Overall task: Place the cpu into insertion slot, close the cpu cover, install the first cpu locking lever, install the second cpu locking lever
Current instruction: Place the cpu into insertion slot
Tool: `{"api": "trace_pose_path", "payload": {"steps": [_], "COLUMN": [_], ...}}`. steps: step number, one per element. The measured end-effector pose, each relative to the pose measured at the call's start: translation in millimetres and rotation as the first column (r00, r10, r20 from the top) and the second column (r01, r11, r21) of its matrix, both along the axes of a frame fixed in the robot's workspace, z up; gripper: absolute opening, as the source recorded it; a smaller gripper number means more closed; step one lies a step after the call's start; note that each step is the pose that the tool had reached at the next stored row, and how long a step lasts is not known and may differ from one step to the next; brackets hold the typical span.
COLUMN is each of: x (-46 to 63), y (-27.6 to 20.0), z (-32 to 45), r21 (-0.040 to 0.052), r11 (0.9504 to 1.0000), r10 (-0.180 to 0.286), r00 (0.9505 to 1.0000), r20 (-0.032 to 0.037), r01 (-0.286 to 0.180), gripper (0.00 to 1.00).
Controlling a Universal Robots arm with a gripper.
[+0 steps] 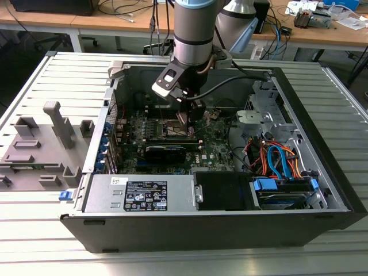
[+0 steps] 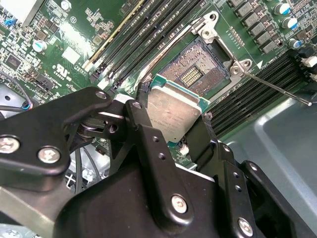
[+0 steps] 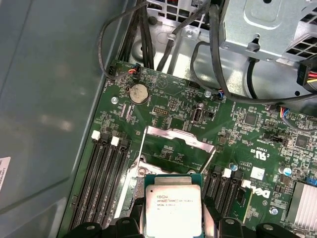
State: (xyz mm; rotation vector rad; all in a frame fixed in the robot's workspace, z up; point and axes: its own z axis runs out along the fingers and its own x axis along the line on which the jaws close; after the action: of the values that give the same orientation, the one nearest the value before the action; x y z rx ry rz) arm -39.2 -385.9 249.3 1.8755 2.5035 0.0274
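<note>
Wooden workbenches strewn with cables run along the back of the room, and in front of them a ribbed grey metal table [image 1: 34,230] carries an open computer case [image 1: 230,230] lying on its side. Grey plastic fixture blocks [image 1: 40,144] sit on the table at the exterior view's left, well apart from the work. Inside the case I can see a boxy power supply [image 1: 144,192] along the near wall and a tangle of blue and orange cables [image 1: 276,161] toward the exterior view's right. The robot arm reaches straight down into the middle of the case, its gripper [image 1: 185,117] low over the green board. The black fingers [image 2: 148,134] are closed in on two opposite edges of the cpu [image 2: 173,114], holding the little silvery chip flat with its metal top facing up. The chip hangs just at the near edge of the insertion slot [image 2: 198,74], which lies bare with its field of contacts showing; I cannot tell whether the chip touches the rim. In the first wrist view the cpu cover [image 3: 181,137] stands flipped up on the far side of the socket, green board visible through its window. A thin lever rod [image 2: 277,89] sticks out free beside the socket, and long black memory slots [image 2: 143,29] run on both sides of it.
</note>
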Motion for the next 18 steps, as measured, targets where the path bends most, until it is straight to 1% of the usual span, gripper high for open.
{"api": "trace_pose_path", "payload": {"steps": [11, 18], "x": [0.0, 0.0], "y": [0.0, 0.0], "z": [-0.7, -1.1], "r21": [0.0, 0.0], "r11": [0.9992, 0.9979], "r10": [-0.039, -0.065], "r00": [0.9992, 0.9979], "r20": [0.0, 0.0], "r01": [0.039, 0.065], "gripper": [0.55, 0.55]}}
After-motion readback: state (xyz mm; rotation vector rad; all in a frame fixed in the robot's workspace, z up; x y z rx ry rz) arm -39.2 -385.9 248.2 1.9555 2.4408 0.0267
